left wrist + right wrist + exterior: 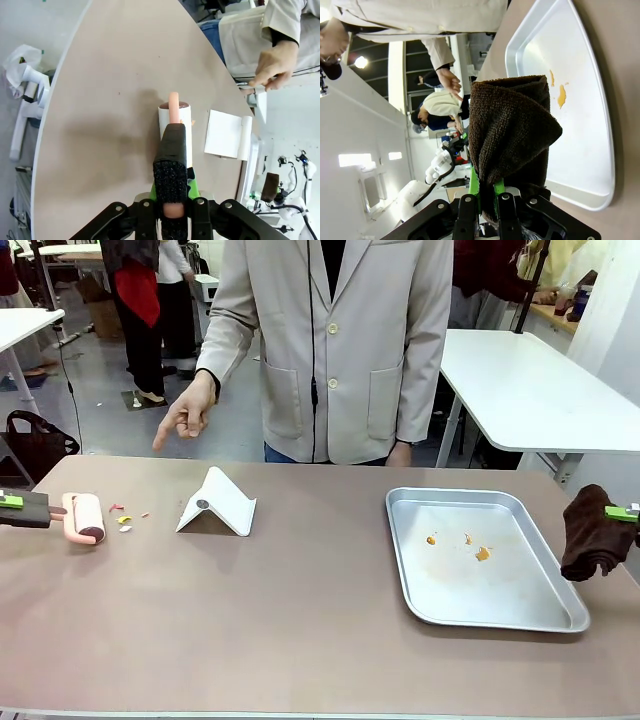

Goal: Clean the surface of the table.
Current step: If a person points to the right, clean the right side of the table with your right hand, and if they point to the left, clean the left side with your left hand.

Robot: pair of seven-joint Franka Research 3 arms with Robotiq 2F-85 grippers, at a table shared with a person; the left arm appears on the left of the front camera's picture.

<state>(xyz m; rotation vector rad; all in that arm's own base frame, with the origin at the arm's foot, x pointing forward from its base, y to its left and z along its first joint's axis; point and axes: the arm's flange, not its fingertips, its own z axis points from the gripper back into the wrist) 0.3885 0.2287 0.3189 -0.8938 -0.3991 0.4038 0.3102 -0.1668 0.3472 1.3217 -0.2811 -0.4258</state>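
Centrally, matte taupe table (300, 640); white tables (530, 390) beyond.

The table (250, 625) bears a metal tray (500, 588), a white stand (218, 504) and small scraps (124, 521).

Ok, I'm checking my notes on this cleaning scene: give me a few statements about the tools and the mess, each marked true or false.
1. The left gripper is shut on the handle of the pink lint roller. True.
2. The brown cloth lies in the silver tray. False: the right gripper holds it, off the tray's right side.
3. Orange bits lie in the tray. True.
4. The coloured scraps on the table lie right of the white folded stand. False: they lie left of it, beside the roller.
5. The person's hand rests flat on the table. False: it is raised, pointing downward with a finger.
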